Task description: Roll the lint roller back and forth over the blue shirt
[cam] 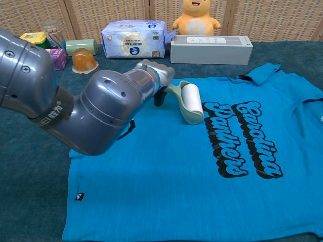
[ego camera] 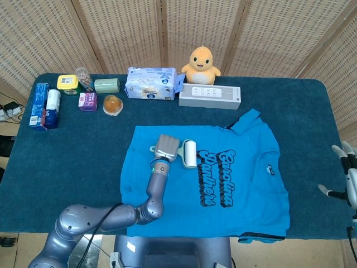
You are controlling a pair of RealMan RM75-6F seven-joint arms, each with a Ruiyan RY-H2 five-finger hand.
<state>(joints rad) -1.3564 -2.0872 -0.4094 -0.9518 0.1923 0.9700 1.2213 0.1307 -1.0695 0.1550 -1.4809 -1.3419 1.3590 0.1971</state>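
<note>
A bright blue shirt (ego camera: 234, 190) (cam: 166, 171) with black lettering lies flat on the dark blue table. My left hand (ego camera: 166, 147) (cam: 157, 75) grips the pale green handle of the lint roller (ego camera: 190, 154) (cam: 192, 102). Its white roll rests on the shirt just left of the lettering. My left arm reaches across the shirt's left part and hides some of it in the chest view. Off the table's right edge, my right hand (ego camera: 347, 178) hangs with fingers spread and holds nothing.
Along the table's back stand a tissue pack (ego camera: 150, 84), a yellow duck plush (ego camera: 201, 64), a white power strip (ego camera: 210, 96), a green box (ego camera: 106, 85), an orange jelly cup (ego camera: 112, 104), a purple box (ego camera: 87, 101), jars and blue tubes (ego camera: 43, 105).
</note>
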